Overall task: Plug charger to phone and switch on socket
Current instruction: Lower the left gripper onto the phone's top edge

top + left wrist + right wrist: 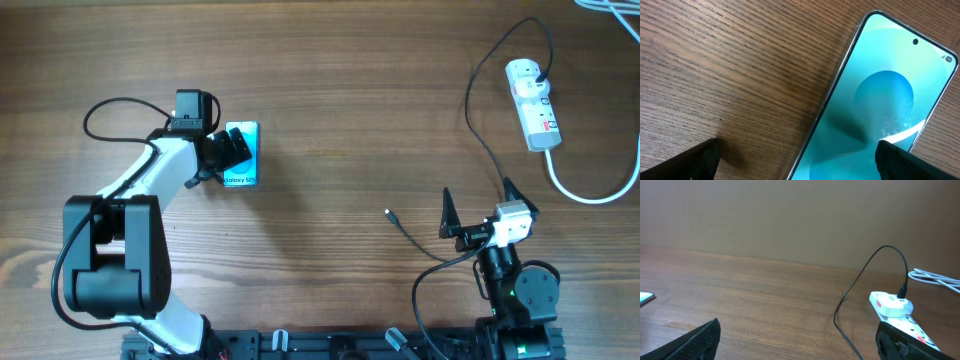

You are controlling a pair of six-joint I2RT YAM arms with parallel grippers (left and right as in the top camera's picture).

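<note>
The phone lies flat on the wooden table, teal screen up, with dark "Galaxy S25" text. My left gripper is open and low over its left side. In the left wrist view the phone fills the right half, and the left gripper straddles its silver left edge. The white socket lies at the far right, and the charger's plug sits in its end. The charger cable loops down to a loose tip. My right gripper is open and empty, right of that tip.
A thick white cord curves from the socket toward the right table edge. The right wrist view shows the socket, the charger cable and a plain wall behind. The robots' own black cables hang near each arm's base.
</note>
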